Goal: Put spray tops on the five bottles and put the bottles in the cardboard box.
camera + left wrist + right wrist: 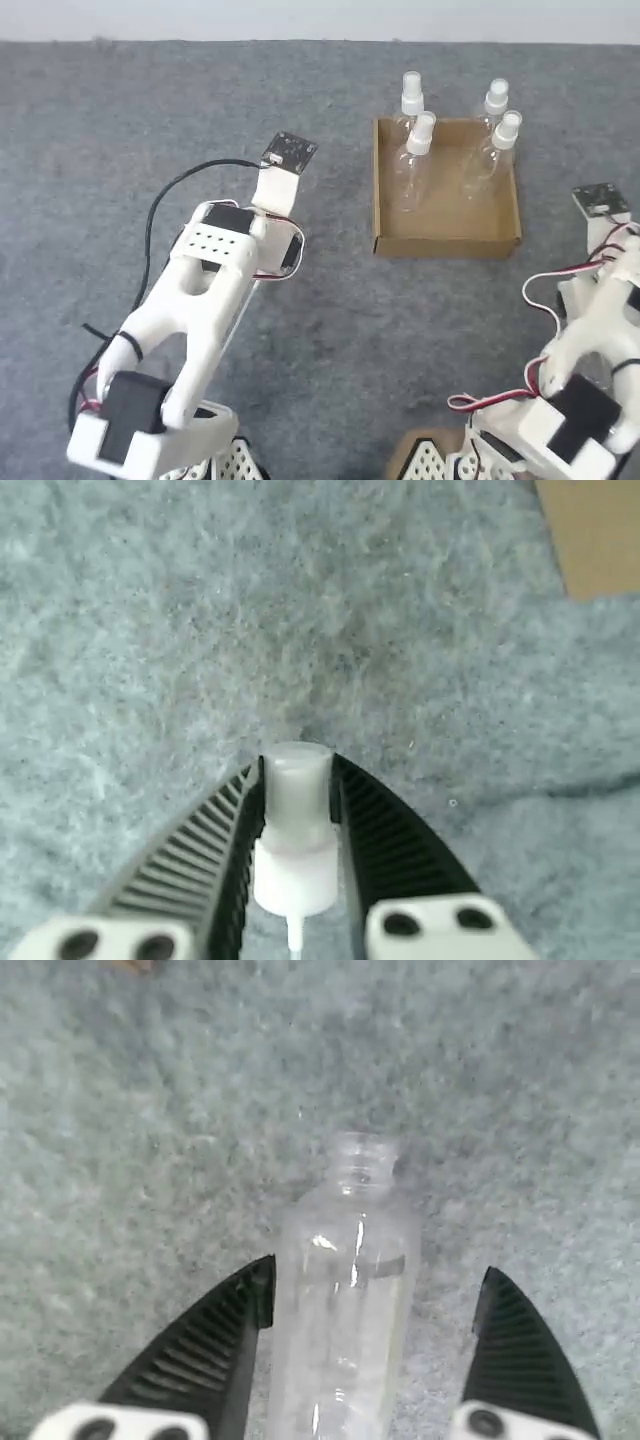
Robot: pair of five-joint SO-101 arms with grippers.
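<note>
A white spray top with its thin tube is held in my left gripper, which is shut on it just above the grey carpet. My right gripper is open, and a clear bottle with a bare neck lies between its fingers. One finger is close against the bottle and the other stands apart. The cardboard box at the back right holds several clear bottles with white spray tops. My left arm is left of the box and my right arm is at the right edge.
Grey carpet covers the table. A corner of the box appears in the left wrist view. A brown board lies at the front by the right arm's base. Black and red cables run along both arms.
</note>
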